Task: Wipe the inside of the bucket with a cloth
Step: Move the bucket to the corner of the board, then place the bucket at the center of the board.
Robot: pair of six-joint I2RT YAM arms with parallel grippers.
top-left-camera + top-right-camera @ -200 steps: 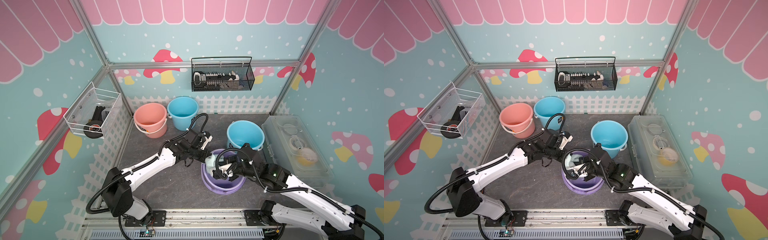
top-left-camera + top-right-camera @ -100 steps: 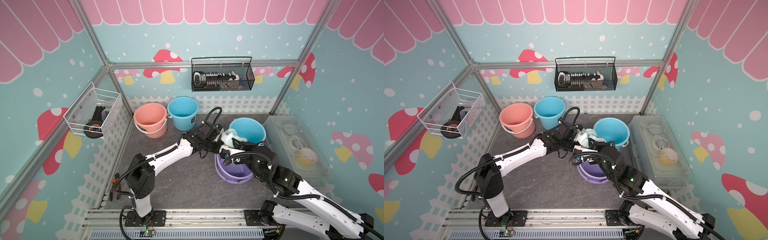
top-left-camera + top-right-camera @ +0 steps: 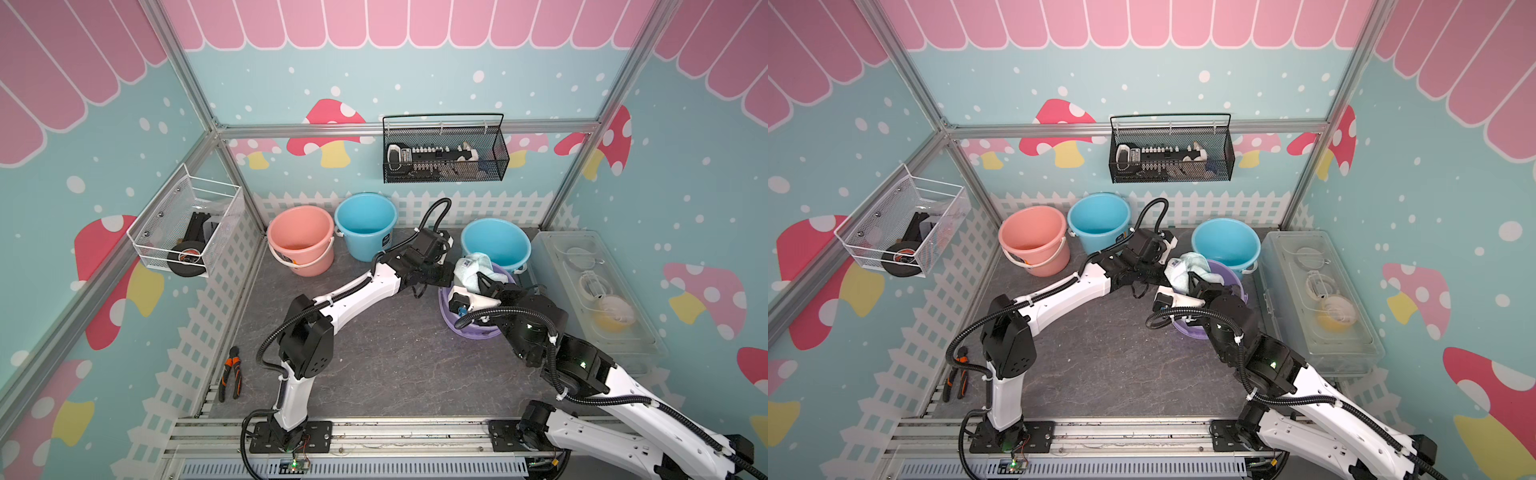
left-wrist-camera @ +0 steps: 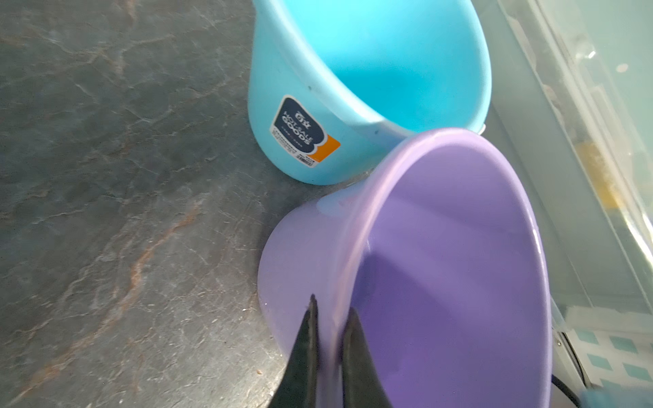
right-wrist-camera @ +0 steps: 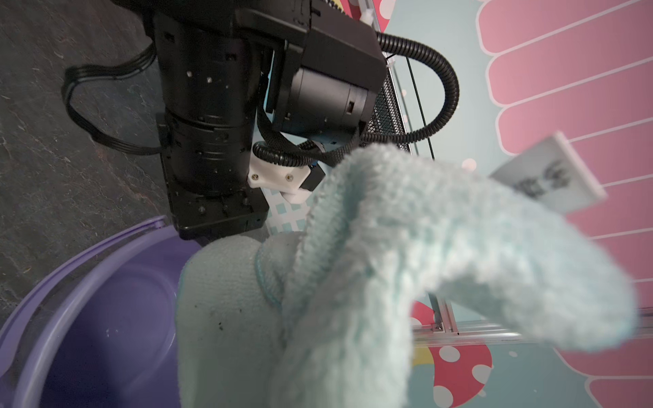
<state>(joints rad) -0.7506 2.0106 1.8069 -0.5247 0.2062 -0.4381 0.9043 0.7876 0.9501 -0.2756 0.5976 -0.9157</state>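
The purple bucket [image 3: 471, 329] [image 3: 1228, 275] stands tipped on the grey floor, right of centre in both top views. My left gripper [image 4: 332, 311] [image 3: 448, 277] is shut on its rim, one finger outside the wall and one inside. The pale mint cloth [image 3: 473, 268] [image 3: 1187, 266] [image 5: 353, 282] is bunched just over the bucket's far left rim. My right gripper [image 3: 483, 281] [image 3: 1195, 283] is shut on it, and in the right wrist view the cloth hides the fingers. The bucket's purple inside [image 5: 106, 318] shows beside the cloth, which has dark specks on it.
A blue bucket [image 3: 494, 243] [image 4: 388, 70] touches the purple one from behind. Another blue bucket [image 3: 365, 220] and a pink bucket [image 3: 299, 237] stand at the back. A clear plastic box [image 3: 598, 291] lines the right wall. Pliers [image 3: 230, 374] lie front left. Wire baskets [image 3: 444, 153] [image 3: 187, 224] hang on walls.
My left arm has carried the purple bucket back and to the right, up against the blue one. The cloth has come up from the bucket's left rim to above it.
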